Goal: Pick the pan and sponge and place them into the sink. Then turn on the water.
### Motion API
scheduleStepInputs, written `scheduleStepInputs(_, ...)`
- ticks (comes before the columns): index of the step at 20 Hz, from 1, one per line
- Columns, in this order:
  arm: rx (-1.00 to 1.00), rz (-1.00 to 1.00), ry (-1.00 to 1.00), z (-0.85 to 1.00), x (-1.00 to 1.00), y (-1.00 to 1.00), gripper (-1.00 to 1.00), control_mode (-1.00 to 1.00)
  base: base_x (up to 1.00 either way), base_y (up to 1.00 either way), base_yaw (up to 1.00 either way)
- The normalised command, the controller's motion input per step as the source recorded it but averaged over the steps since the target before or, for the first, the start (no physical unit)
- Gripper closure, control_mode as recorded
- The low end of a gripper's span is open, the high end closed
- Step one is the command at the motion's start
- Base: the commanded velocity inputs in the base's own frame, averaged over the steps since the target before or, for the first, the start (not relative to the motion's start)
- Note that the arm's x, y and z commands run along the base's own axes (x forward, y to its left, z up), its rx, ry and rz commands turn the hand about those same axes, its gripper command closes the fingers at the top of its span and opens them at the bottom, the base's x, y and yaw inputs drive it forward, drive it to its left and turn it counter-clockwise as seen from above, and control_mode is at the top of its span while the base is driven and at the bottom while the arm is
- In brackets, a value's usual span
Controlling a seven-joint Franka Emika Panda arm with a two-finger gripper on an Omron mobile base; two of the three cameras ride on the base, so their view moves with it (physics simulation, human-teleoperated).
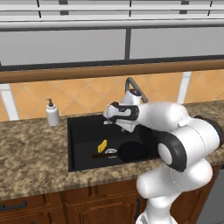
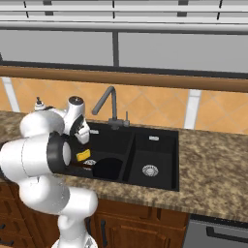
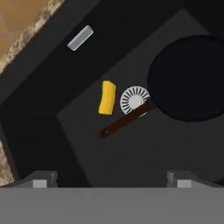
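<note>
1. We take the sink point(image 1: 78, 144) as our landmark: a black double-basin sink set in the speckled brown counter point(image 1: 30, 153), with a dark grey gooseneck faucet point(image 2: 107, 104) standing at its back edge.
2. The pan point(image 3: 190, 78) lies on the floor of the sink's basin nearest the soap bottle; it is round and black, and its thin brownish handle point(image 3: 124, 122) reaches away from it across the round silver drain point(image 3: 133, 98) of that basin.
3. The sponge point(image 3: 107, 97) is in the same basin, yellow with a green edge, just beside the drain and close to the handle; we cannot tell if it touches either one.
4. The gripper point(image 3: 109, 179) hangs above this basin and looks down into it. Its two fingertips point(image 3: 41, 179) stand far apart, so it is released and grasps nothing.
5. In the left base view the hand is over the back part of the sink, in front of the faucet.
6. The other basin of the sink has its own silver drain point(image 2: 150, 170).
7. A white soap dispenser bottle point(image 1: 52, 113) stands on the counter beside the sink, near the orange tiled wall point(image 1: 87, 94) behind the sink.
8. Below the sink are brown wooden cabinet doors point(image 1: 87, 205).
</note>
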Motion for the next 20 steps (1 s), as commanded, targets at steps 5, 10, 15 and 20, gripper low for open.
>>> scheduleStepInputs(5, 0.00, 0.11, -0.01, 0.61, -0.30, -0.32, -1.00, -1.00, 0.00, 0.00, 0.00)
scheduleStepInputs(10, 0.00, 0.13, 0.00, 0.28, -0.39, -0.48, -1.00, -1.00, 0.00, 0.00, 0.00)
scheduleStepInputs(15, 0.01, 0.05, 0.00, 0.26, -0.55, -0.69, -1.00, -1.00, 0.00, 0.00, 0.00)
scheduleStepInputs(20, 0.08, 0.05, 0.00, 0.05, -0.40, -0.84, -1.00, -1.00, 0.00, 0.00, 0.00)
